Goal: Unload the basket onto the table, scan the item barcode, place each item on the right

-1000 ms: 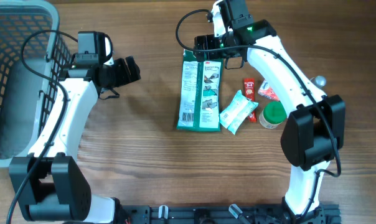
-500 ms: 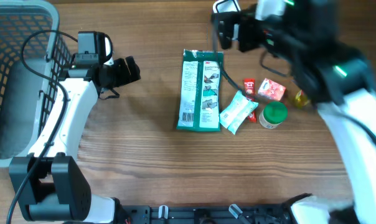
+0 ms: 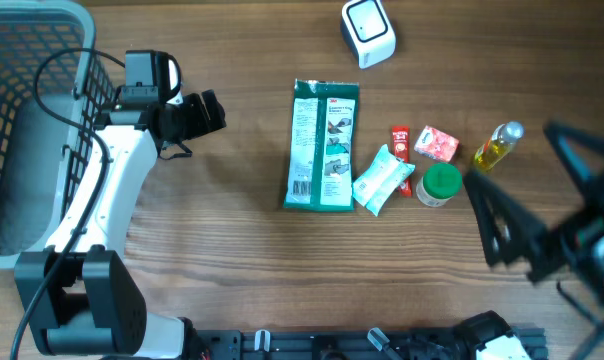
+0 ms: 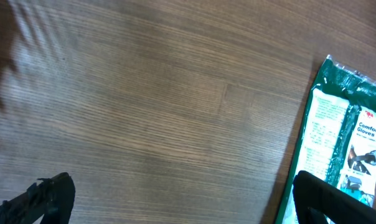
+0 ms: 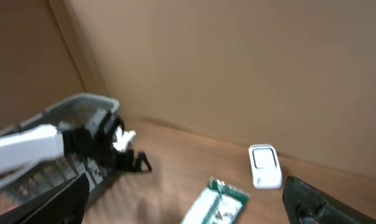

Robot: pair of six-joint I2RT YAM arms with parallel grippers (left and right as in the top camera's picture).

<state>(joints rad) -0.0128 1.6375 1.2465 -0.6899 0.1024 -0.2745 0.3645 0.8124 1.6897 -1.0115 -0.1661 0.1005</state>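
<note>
Our left gripper's (image 4: pixel 183 208) two dark fingers (image 4: pixel 43 200) stand wide apart at the lower corners of the left wrist view, and only the brown wooden table (image 3: pixel 232 260) shows between them. Just past the right-hand finger lies the flat green glove packet (image 4: pixel 345 124), apart from the fingers. From overhead, this gripper hovers left of the packet, with open wood between the two. Behind its white arm sits the grey slatted plastic basket (image 3: pixel 22 130) at the table's left edge. Our right gripper (image 5: pixel 188 208) is likewise spread open, its dark fingers (image 5: pixel 312 202) in the two bottom corners of the right wrist view and clasping nothing. It is raised and looks across the table at the packet, the scanner and the left arm. From overhead, the right arm is a dark blur at the right side of the view, high above the table and appearing close to the jar and the bottle. The glove packet lies flat and lengthwise near the middle of the table, printed face up. The small white rounded-square barcode scanner (image 3: pixel 368 32) sits beyond its far end, near but not touching. Beside the packet's right side rests a small white-and-green pouch (image 3: pixel 382 181), then a narrow red sachet (image 3: pixel 401 145), a red-and-white wrapped sweet packet (image 3: pixel 436 145), a green-lidded round jar (image 3: pixel 440 186) and a small yellow bottle with a silver cap (image 3: pixel 497 147).
</note>
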